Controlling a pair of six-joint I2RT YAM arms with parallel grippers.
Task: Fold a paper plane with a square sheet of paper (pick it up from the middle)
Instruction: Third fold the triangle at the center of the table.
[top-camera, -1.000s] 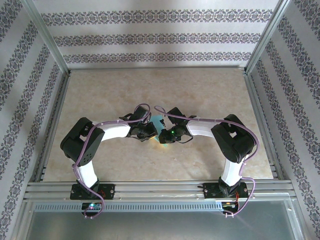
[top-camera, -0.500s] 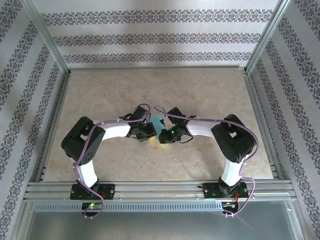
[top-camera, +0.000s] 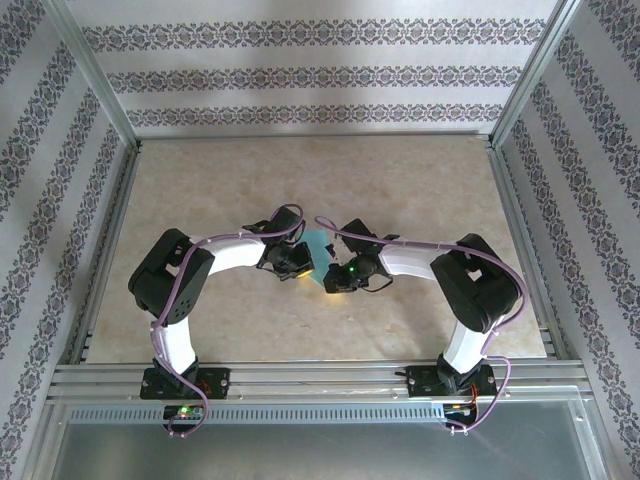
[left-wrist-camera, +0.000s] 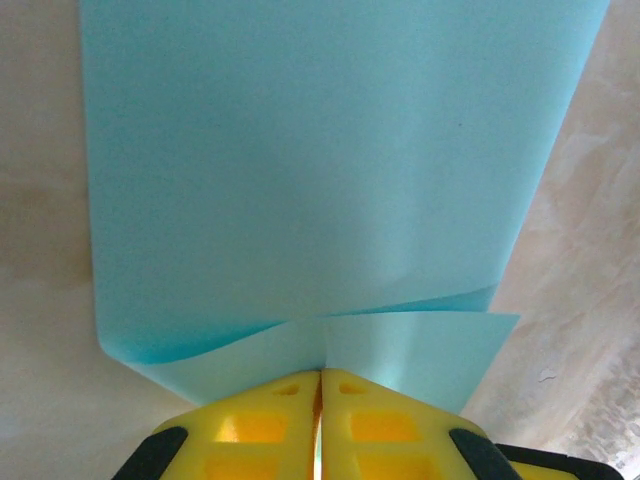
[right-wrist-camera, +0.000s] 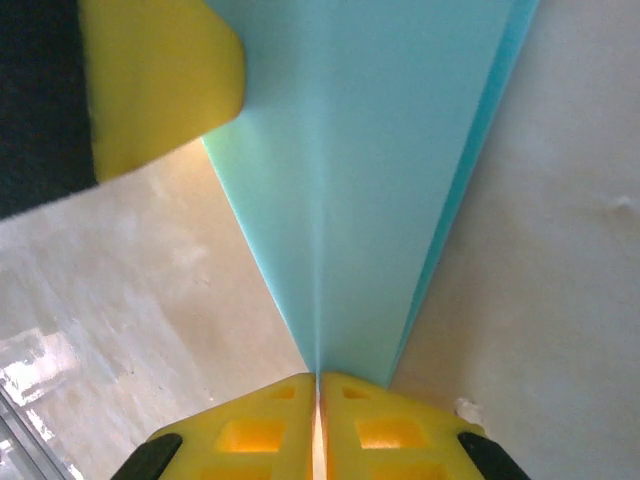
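- Thin square sheet of paper is pinched by left tool and right tool.
- Tear is risked if it is pulled apart; crease is skewed if a grip slips.

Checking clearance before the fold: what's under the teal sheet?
The left gripper and right gripper are each shut on the teal sheet. Bare beige tabletop shows past its edges; the patch directly beneath is covered by the paper, so can't confirm.

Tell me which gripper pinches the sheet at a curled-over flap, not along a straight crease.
The left gripper: where it grips, the teal sheet curls over into a loose flap. The right gripper is clamped where a straight fold line runs up from its tips.
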